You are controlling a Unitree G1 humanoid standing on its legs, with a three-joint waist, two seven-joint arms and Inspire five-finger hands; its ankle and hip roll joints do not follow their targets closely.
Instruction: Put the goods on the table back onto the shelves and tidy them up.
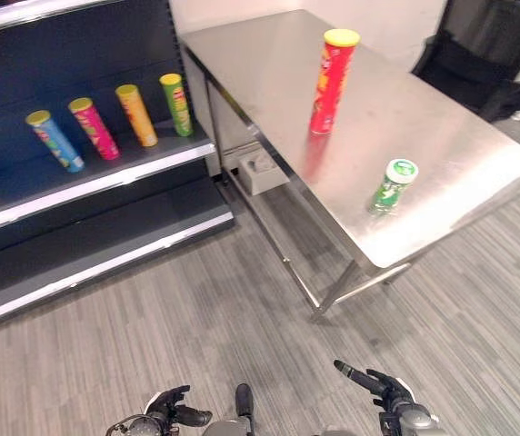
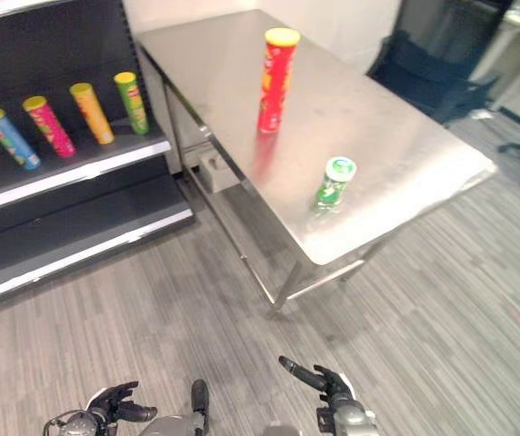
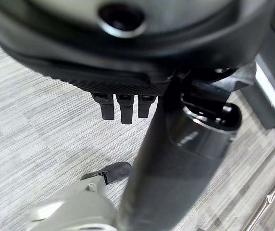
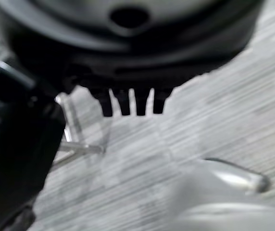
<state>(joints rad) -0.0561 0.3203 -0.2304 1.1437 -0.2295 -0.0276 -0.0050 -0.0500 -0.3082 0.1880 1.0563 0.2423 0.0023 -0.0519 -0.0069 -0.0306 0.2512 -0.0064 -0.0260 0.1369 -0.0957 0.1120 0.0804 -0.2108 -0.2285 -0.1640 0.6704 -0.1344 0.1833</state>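
A tall red can [image 1: 334,82] with a yellow lid stands upright mid-way along the steel table [image 1: 451,154]. Nearer the table's front corner stands a short green can [image 1: 394,186] with a white and green lid. On the dark shelf unit at the left, a blue can [image 1: 55,141], a pink can [image 1: 95,129], an orange can [image 1: 136,115] and a green can [image 1: 176,104] stand in a row on the middle shelf [image 1: 105,182]. My left hand [image 1: 165,411] and right hand [image 1: 387,391] hang low over the floor, far from the table, fingers [image 3: 123,108] relaxed and holding nothing.
The lower shelf [image 1: 96,245] is bare. A grey box [image 1: 260,168] sits on the floor under the table beside the shelf unit. A black chair [image 1: 478,77] stands beyond the table at the right. Grey wood floor lies between me and the table.
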